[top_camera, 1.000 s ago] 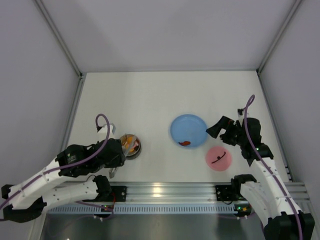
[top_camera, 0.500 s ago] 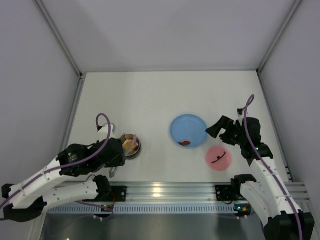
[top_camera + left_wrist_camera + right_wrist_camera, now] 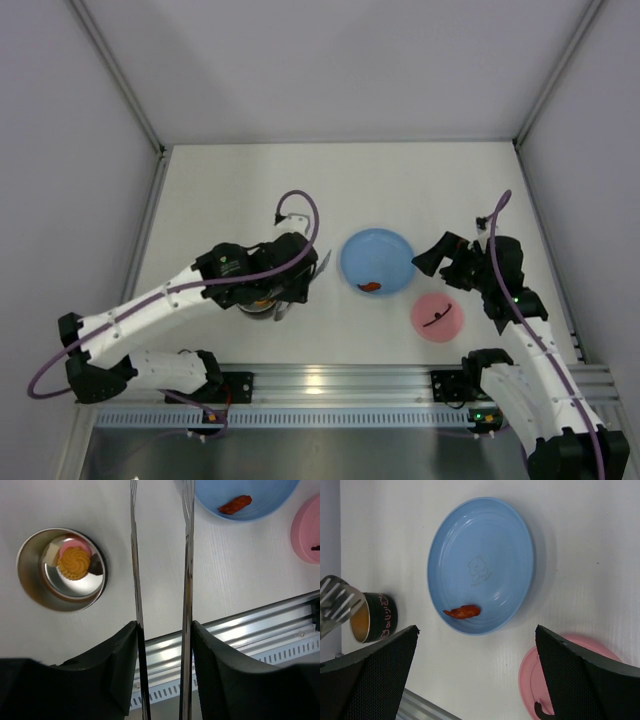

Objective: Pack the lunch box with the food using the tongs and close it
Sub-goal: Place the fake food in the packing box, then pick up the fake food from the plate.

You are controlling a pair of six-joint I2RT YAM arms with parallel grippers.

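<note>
Two arms are in view. The left arm reaches forward and rightward, its forearm above the lunch box [image 3: 24, 577], and the left gripper [image 3: 164, 630] is clamped on the tongs [image 3: 187, 555], whose arms stand apart near the blue plate [image 3: 377, 252]. The right gripper [image 3: 425, 262] hangs beside the plate with jaws spread, near the pink lid [image 3: 446, 307]. One red-brown strip [image 3: 235, 504] lies on the plate; the other food [image 3: 74, 562] sits in the box. A second earlier, the left arm was drawn back left of the box; the right arm is unchanged.

Nothing readable: tiny print on the blue plate [image 3: 510, 545] and pink marks on the lunch box [image 3: 376, 618] blur.
</note>
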